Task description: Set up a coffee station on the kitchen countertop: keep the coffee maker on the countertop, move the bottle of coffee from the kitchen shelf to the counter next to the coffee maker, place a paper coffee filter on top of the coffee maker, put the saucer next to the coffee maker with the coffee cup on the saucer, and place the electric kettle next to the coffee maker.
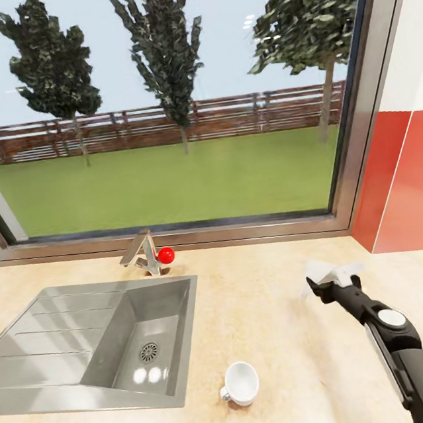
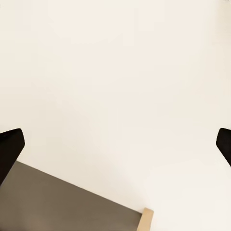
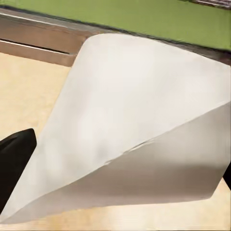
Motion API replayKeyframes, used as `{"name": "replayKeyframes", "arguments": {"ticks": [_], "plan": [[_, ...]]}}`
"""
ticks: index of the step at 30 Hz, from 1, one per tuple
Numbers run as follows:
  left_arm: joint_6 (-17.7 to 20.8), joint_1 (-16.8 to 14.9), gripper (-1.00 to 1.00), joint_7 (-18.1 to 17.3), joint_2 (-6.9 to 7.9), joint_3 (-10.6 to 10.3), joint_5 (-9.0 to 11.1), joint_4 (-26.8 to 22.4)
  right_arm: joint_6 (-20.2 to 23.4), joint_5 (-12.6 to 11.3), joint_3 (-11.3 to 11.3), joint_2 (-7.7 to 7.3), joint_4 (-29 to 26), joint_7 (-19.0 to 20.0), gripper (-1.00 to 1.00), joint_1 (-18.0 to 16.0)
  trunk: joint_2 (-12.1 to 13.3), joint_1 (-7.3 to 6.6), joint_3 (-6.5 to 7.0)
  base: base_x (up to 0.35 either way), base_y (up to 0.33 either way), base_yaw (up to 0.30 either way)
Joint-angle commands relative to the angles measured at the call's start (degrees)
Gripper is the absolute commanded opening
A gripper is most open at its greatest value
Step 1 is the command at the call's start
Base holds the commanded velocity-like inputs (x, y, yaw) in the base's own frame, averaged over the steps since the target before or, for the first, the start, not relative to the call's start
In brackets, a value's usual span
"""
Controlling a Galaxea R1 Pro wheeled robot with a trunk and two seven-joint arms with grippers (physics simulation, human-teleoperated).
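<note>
Your right claw grips the paper coffee filter over open desk near the window-side edge. Coffee cup sits at the sink's front corner, empty. Left claw is spread wide.

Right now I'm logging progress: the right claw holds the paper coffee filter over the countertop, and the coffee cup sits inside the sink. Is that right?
Not quite. The coffee cup is not inside the sink; the head view shows it standing on the countertop, just past the sink's near right corner. The rest holds: the right claw grips the paper coffee filter above the countertop.
</note>
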Motion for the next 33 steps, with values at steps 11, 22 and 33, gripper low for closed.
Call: {"name": "replayKeyframes", "arguments": {"ticks": [11, 22, 33], "plan": [[-0.58, -0.34, 1.0, 0.12, -0.6, 0.71, 1.14, -3.64, 0.09, 0.7, -0.98, 7.3, 0.71, -14.26, -1.0, 0.13, -0.12, 0.04, -0.11, -0.108, 0.039, 0.045], [-0.51, -0.34, 1.0, 0.13, -0.56, 0.74, 1.15, -3.72, -0.15, 0.69, -1.01, 8.39, 0.2, -14.46, -1.0, 0.13, -0.12, 0.04, 0.35, -0.284, 0.215, 0.209], [-0.49, -0.34, 1.0, 0.13, -0.52, 0.74, 1.15, -3.7, -4.43, 0.75, -1.25, 8.08, -0.75, -14.25, -1.0, 0.18, -0.12, 0.04, 0.61, -0.277, 0.225, 0.035]]}}
